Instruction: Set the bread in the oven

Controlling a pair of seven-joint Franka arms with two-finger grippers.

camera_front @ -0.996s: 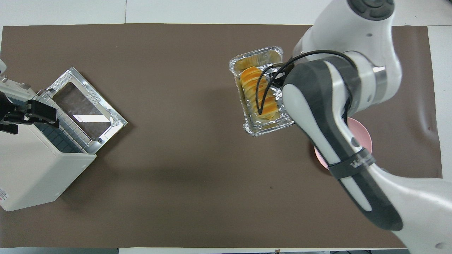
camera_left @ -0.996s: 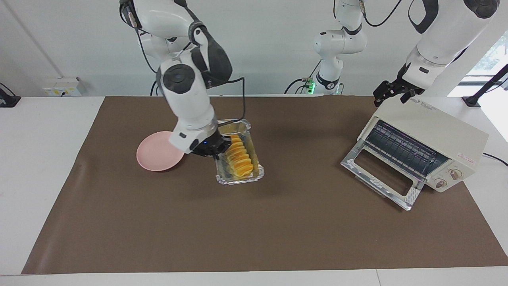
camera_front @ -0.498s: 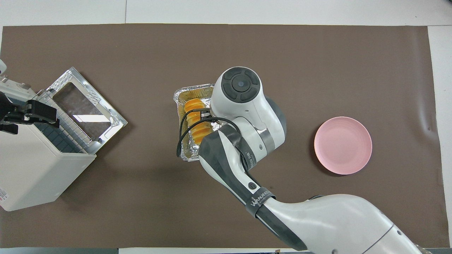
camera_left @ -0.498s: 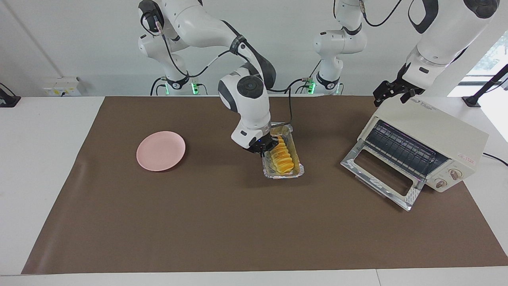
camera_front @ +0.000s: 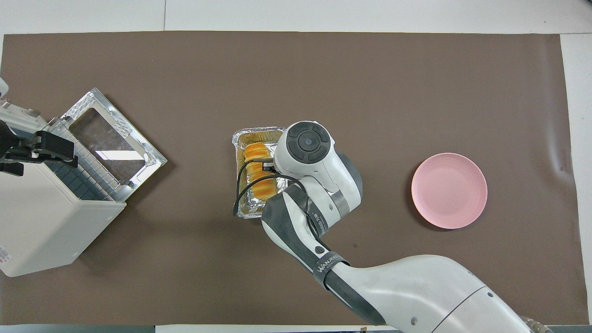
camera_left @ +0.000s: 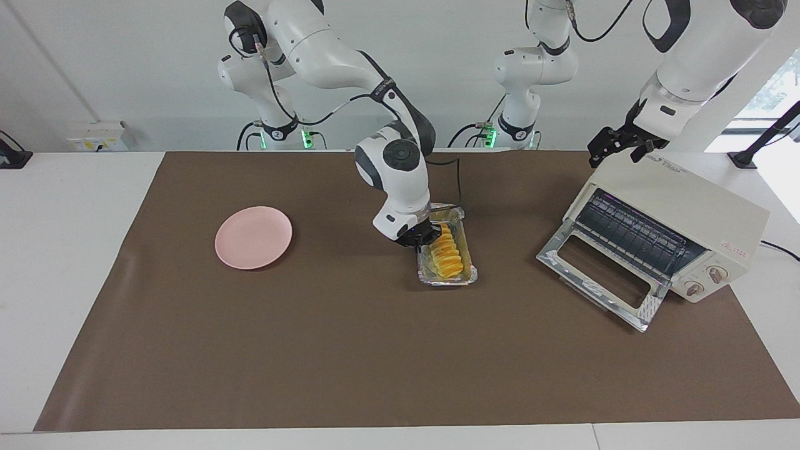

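– Starting at the right arm's end of the brown mat (camera_left: 312, 350), what lay there?
– A round pink plate (camera_left: 253, 237), alone, well apart from everything else.

– And near the mat's middle?
– A crinkled silver foil tray (camera_left: 470, 275) sat flat on the mat, and the bread (camera_left: 447, 255) lay in it. The right gripper (camera_left: 424, 240) was down at the tray's rim, on the side toward the plate, about midway along.

– Was that claw pinching the rim?
– I could not tell; the wrist hid the tips from above.

– How did the bread look?
– A small, long, yellow-orange loaf, ridged into slice-like segments. It ran the length of the tray, with bare foil showing around it.

– Then the oven (camera_left: 687, 206)?
– It stood at the left arm's end of the mat, a cream-white box turned slantwise. Its glass door was dropped open toward the mat's middle, the dark wire rack was bare, and there were two knobs at one end of its front. The tray was well apart from it.

– And the left gripper (camera_left: 619, 147)?
– It waited over the oven's top, near the front edge, its claw spread wide and holding nothing.
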